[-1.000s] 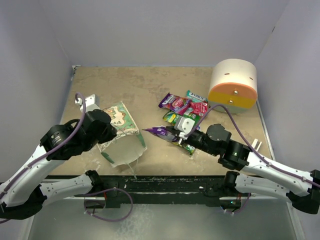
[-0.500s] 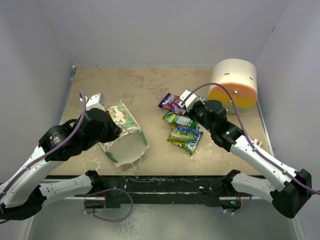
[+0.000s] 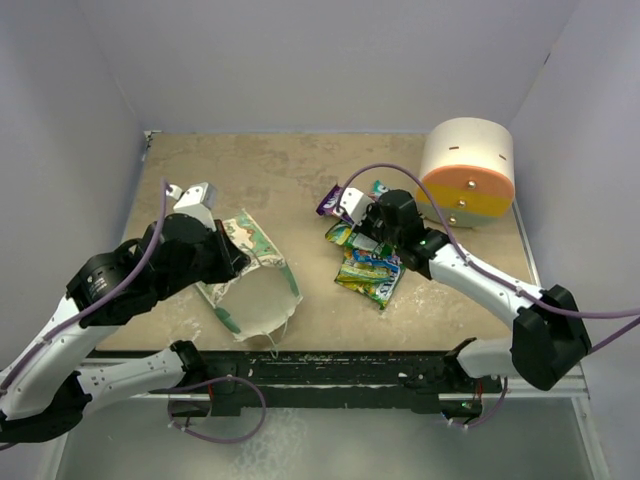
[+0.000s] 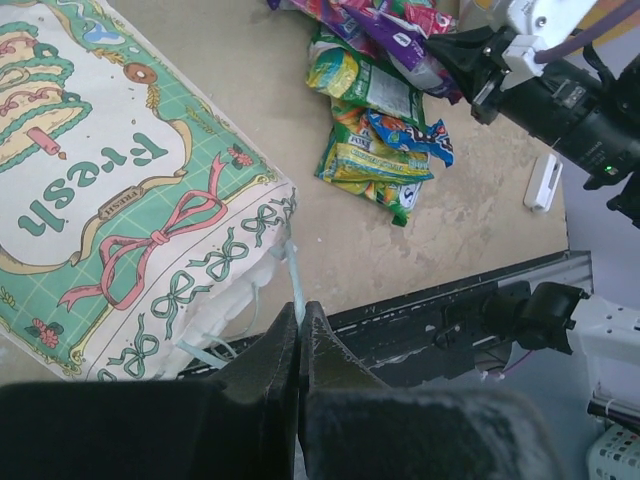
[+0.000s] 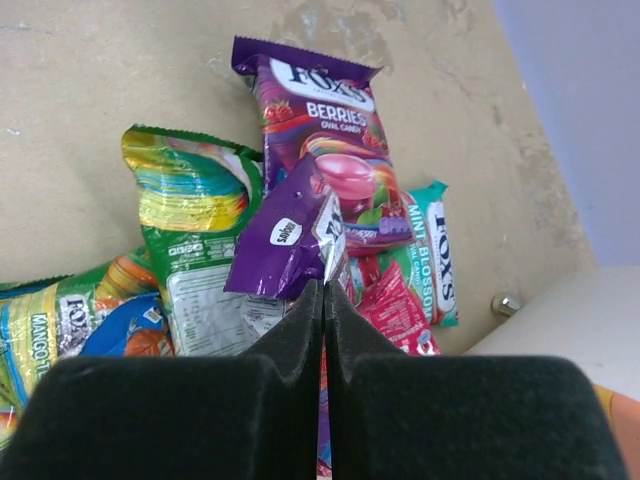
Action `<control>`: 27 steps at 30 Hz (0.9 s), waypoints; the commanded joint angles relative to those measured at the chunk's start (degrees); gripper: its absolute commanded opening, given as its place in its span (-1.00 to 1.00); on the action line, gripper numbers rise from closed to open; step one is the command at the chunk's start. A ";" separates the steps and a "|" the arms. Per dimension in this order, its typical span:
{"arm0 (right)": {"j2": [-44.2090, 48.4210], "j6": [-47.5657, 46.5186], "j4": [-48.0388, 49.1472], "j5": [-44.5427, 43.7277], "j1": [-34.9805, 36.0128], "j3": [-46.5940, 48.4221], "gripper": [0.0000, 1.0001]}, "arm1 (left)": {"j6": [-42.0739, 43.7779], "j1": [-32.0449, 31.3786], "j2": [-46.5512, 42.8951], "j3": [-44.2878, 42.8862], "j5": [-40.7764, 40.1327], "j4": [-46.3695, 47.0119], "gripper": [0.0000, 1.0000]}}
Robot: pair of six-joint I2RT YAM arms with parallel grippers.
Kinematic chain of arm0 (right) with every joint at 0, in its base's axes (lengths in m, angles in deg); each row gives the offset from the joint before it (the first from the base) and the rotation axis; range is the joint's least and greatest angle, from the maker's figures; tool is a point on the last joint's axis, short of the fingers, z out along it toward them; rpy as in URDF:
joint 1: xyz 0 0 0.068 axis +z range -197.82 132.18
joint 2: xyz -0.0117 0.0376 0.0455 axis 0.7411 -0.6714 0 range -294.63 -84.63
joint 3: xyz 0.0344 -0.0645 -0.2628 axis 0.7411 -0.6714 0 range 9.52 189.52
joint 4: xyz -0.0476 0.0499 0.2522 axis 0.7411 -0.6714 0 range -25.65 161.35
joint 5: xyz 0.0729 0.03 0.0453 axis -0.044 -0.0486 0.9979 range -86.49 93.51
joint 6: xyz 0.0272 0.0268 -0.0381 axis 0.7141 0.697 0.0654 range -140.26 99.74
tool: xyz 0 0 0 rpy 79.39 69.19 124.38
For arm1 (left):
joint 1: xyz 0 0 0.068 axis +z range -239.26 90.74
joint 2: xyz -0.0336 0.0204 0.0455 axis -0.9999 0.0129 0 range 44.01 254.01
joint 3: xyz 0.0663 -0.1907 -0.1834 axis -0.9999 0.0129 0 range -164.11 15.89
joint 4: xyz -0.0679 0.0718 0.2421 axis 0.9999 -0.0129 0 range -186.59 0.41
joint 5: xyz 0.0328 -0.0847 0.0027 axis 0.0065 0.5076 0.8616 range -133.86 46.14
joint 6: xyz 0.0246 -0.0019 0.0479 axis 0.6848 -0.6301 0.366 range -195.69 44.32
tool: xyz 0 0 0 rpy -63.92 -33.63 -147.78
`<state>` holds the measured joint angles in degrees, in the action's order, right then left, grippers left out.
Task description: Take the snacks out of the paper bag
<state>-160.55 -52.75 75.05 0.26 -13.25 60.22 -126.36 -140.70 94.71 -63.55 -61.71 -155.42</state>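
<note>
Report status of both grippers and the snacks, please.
Left gripper shut on paper bag handle. Right gripper shut on purple packet, over the other packets. Nothing blocks.

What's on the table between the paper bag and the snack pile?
Nothing: bare tabletop separates the paper bag from the snack pile, clearest in the top view.

The right gripper (image 5: 322,290), pinching a purple packet (image 5: 285,245), swings from the near side back over the other snacks (image 3: 370,268). The left gripper (image 4: 300,318) rises a little farther back, dragging the bag (image 3: 250,265) so its mouth gapes rounder toward the near edge.
</note>
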 commanded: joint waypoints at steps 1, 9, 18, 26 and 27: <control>1.71 2.31 1.00 2.52 0.91 0.81 -1.00 | 4.40 0.02 0.03 -3.65 1.86 3.69 -1.00; 0.58 12.26 -2.93 6.75 1.81 -1.65 -0.72 | 7.46 0.07 4.09 -9.70 3.69 5.32 -1.00; 11.24 22.70 -5.09 -0.09 2.00 1.21 0.16 | 11.14 0.11 11.35 -16.39 5.48 9.88 -1.00; 14.22 37.47 -16.88 -23.27 1.99 15.79 1.00 | 13.30 1.86 17.36 -21.26 3.53 12.59 -1.00; 13.85 41.68 -20.35 -27.97 1.93 18.60 0.99 | 13.40 3.15 17.86 -21.56 3.88 13.00 -1.00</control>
<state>-147.93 -26.15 63.16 -7.95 -11.40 69.90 -115.24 -140.16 111.58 -81.45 -57.23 -147.29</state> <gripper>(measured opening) 0.995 0.009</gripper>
